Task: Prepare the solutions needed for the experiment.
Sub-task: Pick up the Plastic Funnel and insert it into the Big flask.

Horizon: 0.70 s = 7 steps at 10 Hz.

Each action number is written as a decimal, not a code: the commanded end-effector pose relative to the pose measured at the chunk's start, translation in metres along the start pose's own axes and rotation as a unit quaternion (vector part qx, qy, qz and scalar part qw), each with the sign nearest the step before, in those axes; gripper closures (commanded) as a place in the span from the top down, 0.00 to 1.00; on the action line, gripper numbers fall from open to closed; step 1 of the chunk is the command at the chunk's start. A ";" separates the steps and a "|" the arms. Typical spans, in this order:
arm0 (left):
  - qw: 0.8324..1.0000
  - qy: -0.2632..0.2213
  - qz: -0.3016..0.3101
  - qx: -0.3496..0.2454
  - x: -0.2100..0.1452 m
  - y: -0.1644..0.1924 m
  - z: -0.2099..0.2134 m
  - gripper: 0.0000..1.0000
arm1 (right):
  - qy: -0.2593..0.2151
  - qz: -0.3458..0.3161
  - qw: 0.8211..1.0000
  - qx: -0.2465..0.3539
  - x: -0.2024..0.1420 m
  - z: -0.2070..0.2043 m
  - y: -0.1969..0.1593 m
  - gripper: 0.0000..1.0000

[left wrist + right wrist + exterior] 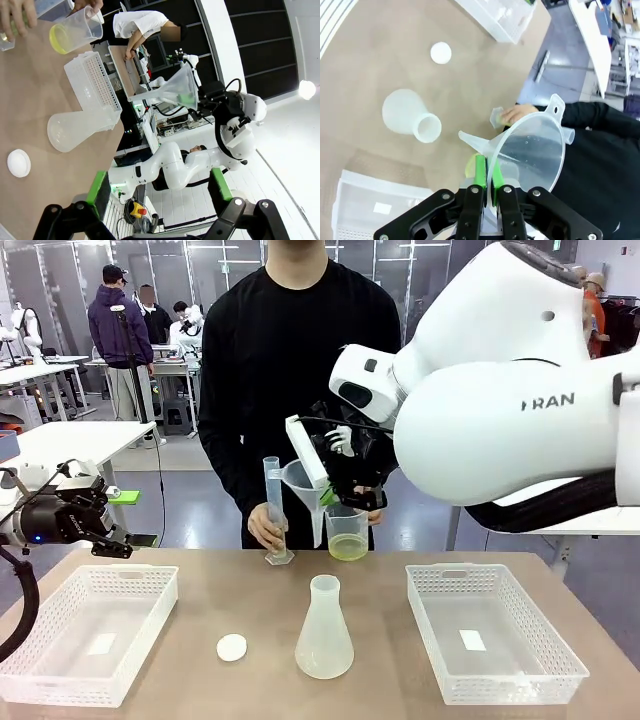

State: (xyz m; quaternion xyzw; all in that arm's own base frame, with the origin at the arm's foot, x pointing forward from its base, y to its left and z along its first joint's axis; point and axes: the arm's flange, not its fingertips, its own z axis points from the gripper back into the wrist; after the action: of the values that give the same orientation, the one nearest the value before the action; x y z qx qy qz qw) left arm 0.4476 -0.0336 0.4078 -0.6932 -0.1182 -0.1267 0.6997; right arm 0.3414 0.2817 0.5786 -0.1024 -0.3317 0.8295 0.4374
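Right now the solution lies as a shallow pale yellow layer in a clear beaker at the table's far edge, within the person's reach for pouring. Just beside it, the person's hand steadies a tall measuring tube upright on the table. Between tube and beaker hangs a clear funnel, its rim clenched in the right gripper, probably to guide the liquid into a narrow mouth. Nearer the robot, a frosted flask stands uncapped, likely the receiver, with a white cap beside it. The left gripper hovers spread and empty, out of the way.
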 end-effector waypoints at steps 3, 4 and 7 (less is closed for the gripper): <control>1.000 -0.003 -0.007 -0.003 0.000 -0.002 -0.001 1.00 | -0.009 0.023 1.000 0.019 -0.003 0.010 0.017 0.04; 1.000 -0.003 -0.007 -0.003 0.000 -0.002 -0.001 1.00 | -0.011 0.015 1.000 0.004 0.002 0.006 0.006 0.04; 1.000 -0.003 -0.007 -0.003 0.000 -0.002 -0.001 1.00 | -0.007 0.018 1.000 0.009 0.002 0.009 0.009 0.04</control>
State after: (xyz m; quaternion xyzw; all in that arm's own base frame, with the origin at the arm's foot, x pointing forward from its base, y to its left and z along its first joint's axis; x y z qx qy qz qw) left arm 0.4476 -0.0336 0.4078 -0.6931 -0.1182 -0.1267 0.6997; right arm 0.3304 0.2760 0.5806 -0.0999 -0.3253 0.8407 0.4212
